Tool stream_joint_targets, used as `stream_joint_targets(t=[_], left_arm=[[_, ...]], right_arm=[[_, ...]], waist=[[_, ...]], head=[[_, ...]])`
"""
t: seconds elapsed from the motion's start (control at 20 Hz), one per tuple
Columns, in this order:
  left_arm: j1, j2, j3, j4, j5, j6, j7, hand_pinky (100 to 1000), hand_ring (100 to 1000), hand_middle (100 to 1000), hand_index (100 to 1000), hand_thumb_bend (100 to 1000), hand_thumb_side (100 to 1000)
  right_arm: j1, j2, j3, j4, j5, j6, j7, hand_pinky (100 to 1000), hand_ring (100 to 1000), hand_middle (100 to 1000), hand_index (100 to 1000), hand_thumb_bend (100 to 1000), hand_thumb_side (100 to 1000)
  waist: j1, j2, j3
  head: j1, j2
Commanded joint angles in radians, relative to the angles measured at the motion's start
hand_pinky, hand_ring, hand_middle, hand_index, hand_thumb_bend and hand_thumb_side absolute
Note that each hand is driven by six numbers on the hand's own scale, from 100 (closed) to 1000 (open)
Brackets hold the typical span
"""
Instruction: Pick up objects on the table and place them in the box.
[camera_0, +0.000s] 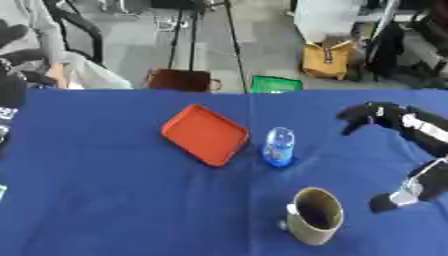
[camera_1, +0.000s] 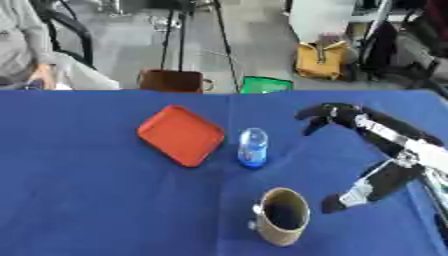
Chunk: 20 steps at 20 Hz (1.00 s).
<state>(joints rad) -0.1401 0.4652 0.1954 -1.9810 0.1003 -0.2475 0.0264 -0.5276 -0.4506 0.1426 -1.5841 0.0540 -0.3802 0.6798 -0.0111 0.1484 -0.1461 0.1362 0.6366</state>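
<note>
table: blue cloth fills the lower two thirds of frame
tray: red-orange, shallow, centre-left, lying flat, turned diagonal
bottle: small clear-blue, upright, just right of the tray, apart from it
cup: tan mug, dark inside, lower centre, below the bottle, handle on its left
right hand: black, upper right, above the cloth, fingers bent downward, holding nothing, right of the bottle and apart from it
second dark arm part: lower right, tip near the cup, shape unclear
left hand: black, partly seen at the left edge
</note>
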Motion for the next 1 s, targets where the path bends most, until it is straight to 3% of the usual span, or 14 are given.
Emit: stream_joint_targets(t=[0.05,0.75,1.0], left_arm=[[-0.004,0.018,0.011,-0.019,-0.001,-0.003,-0.002,600,780,863,957,555,645],[-0.003,0.016,0.010,-0.019,-0.001,-0.002,-0.005,599,780,864,959,551,652],[-0.002,0.014,0.008,-0.019,-0.001,0.000,-0.007,599,780,864,957,550,655]], right_arm=[[-0.013,-0.011,-0.002,-0.021,-0.009,-0.001,0.002,906,760,861,937,873,278],[-0.009,-0.009,0.002,-0.027,-0.011,0.000,0.011,907,759,861,938,873,274],[-0.016,-0.012,0.049,-0.014,0.003,-0.023,0.079,908,762,864,946,876,268]], waist=[[0.002,-0.016,-0.001],[0.003,-0.014,-0.002],[0.002,-0.016,0.001]], head=[[0.001,-0.009],[-0.002,-0.010],[-0.005,-0.009]])
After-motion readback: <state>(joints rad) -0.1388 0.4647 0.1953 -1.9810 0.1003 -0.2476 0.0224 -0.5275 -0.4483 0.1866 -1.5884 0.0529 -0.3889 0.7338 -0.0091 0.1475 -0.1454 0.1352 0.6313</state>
